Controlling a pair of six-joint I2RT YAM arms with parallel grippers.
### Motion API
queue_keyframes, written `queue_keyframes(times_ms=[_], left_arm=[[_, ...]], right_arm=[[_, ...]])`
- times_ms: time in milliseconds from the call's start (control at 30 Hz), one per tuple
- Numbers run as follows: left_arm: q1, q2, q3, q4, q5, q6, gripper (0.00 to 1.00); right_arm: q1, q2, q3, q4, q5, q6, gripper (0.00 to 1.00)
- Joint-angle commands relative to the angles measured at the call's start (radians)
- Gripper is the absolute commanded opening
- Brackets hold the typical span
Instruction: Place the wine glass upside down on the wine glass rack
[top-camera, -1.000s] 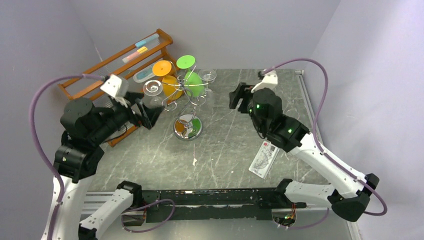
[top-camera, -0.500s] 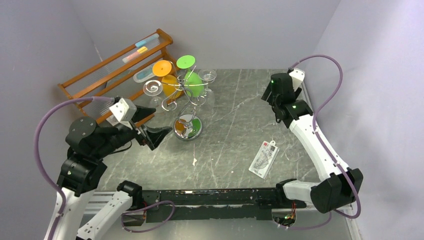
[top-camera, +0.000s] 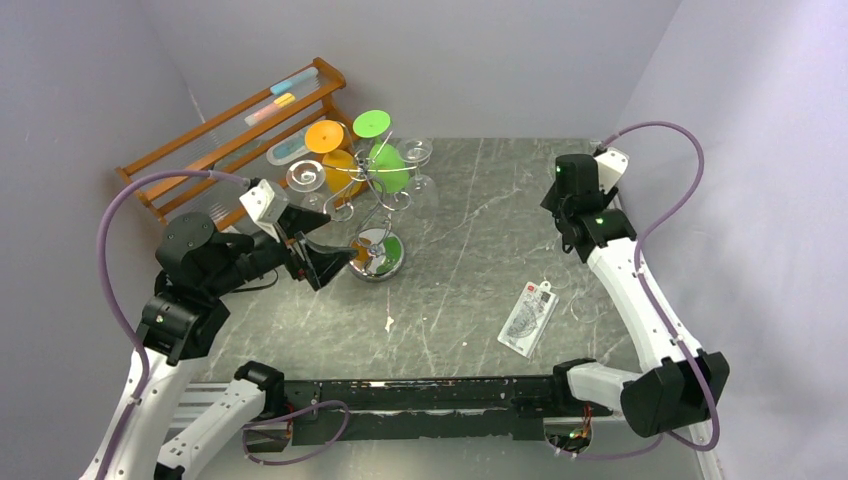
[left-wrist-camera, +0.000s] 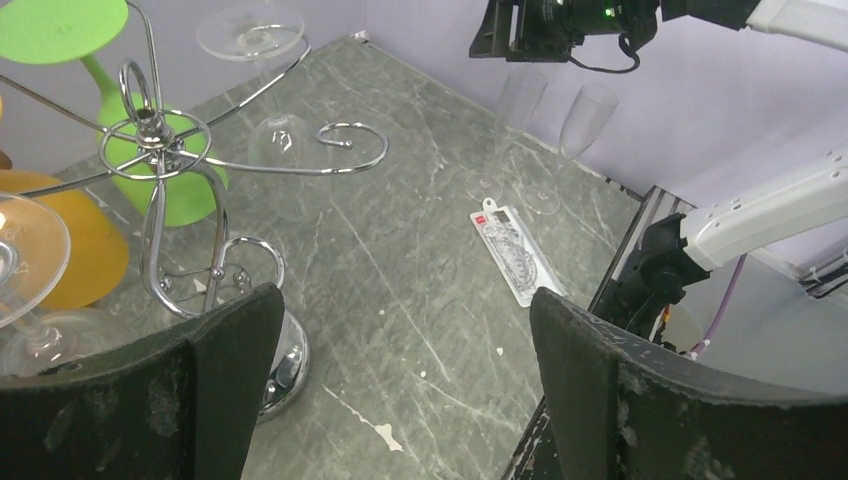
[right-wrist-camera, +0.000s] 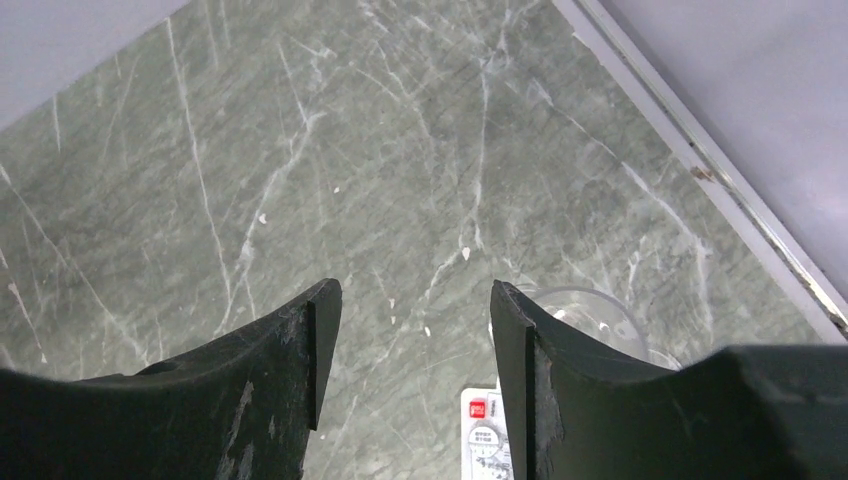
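Observation:
The chrome wine glass rack (top-camera: 376, 196) stands on its round base at the table's far left and also shows in the left wrist view (left-wrist-camera: 150, 205). An orange glass (top-camera: 338, 172), a green glass (top-camera: 388, 165) and two clear glasses (top-camera: 306, 178) hang upside down on it. Two clear flute glasses (left-wrist-camera: 520, 100) stand upright near the right edge, and one rim (right-wrist-camera: 590, 305) lies beside my right finger. My left gripper (top-camera: 325, 262) (left-wrist-camera: 405, 300) is open and empty high above the table, level with the rack's upper part. My right gripper (top-camera: 562, 205) (right-wrist-camera: 415, 300) is open and empty, pointing down above the flutes.
A flat plastic packet with a ruler set (top-camera: 527, 318) lies on the table at the right, and also shows in the left wrist view (left-wrist-camera: 515, 255) and the right wrist view (right-wrist-camera: 487, 440). A slanted wooden shelf rack (top-camera: 230, 125) stands at the far left. The table's metal edge rail (right-wrist-camera: 700, 170) runs close on the right.
My left gripper has drawn away from the clear glass on the rack's left and moved slightly down and toward the front right, still high above the table. My right arm has swung back to the far right edge.

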Motion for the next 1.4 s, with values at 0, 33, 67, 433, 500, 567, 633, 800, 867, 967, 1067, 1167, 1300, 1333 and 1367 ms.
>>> queue_keyframes(times_ms=[0,33,67,433,500,567,633,800,867,967,1067,1167,1300,1333,1367], left_arm=[[-0.007,0.006,-0.006,0.072,0.030,-0.032,0.97],[-0.007,0.007,-0.004,0.071,0.026,-0.032,0.96],[-0.007,0.009,-0.002,0.068,0.022,-0.032,0.97],[-0.007,0.026,-0.002,0.059,0.010,-0.064,0.97],[-0.007,0.027,-0.004,0.065,0.009,-0.073,0.96],[-0.007,0.027,-0.007,0.073,0.014,-0.086,0.97],[-0.006,0.030,-0.011,0.082,0.025,-0.100,0.97],[-0.006,0.038,-0.008,0.073,0.007,-0.118,0.97],[-0.007,0.042,-0.005,0.060,-0.007,-0.122,0.97],[-0.007,0.050,0.004,0.041,-0.015,-0.126,0.96],[-0.007,0.054,0.009,0.032,-0.022,-0.140,0.97],[-0.007,0.056,0.015,0.035,-0.030,-0.163,0.97],[-0.006,0.056,0.029,0.057,-0.049,-0.212,0.97],[-0.007,0.057,0.035,0.066,-0.057,-0.227,0.97],[-0.007,0.060,0.044,0.075,-0.065,-0.246,0.97]], right_arm=[[-0.012,-0.054,-0.021,-0.036,0.057,0.026,0.61],[-0.012,-0.064,-0.023,-0.038,0.058,0.022,0.61],[-0.011,-0.072,-0.024,-0.044,0.058,0.023,0.61],[-0.012,-0.136,-0.115,-0.074,0.020,0.064,0.50],[-0.012,-0.134,-0.128,-0.065,0.012,0.057,0.45],[-0.012,-0.123,-0.131,-0.055,0.003,0.045,0.41],[-0.012,-0.107,-0.130,-0.043,-0.010,0.026,0.39],[-0.012,-0.067,-0.117,-0.036,-0.046,-0.005,0.26],[-0.013,-0.057,-0.119,-0.032,-0.056,-0.013,0.24],[-0.014,-0.049,-0.123,-0.028,-0.066,-0.021,0.21],[-0.014,-0.049,-0.123,-0.026,-0.078,-0.027,0.09],[-0.014,-0.062,-0.107,-0.026,-0.080,-0.033,0.00],[-0.013,-0.102,-0.074,-0.018,-0.120,-0.043,0.00],[-0.014,-0.114,-0.065,-0.013,-0.134,-0.047,0.00],[-0.013,-0.127,-0.057,-0.007,-0.154,-0.048,0.00]])
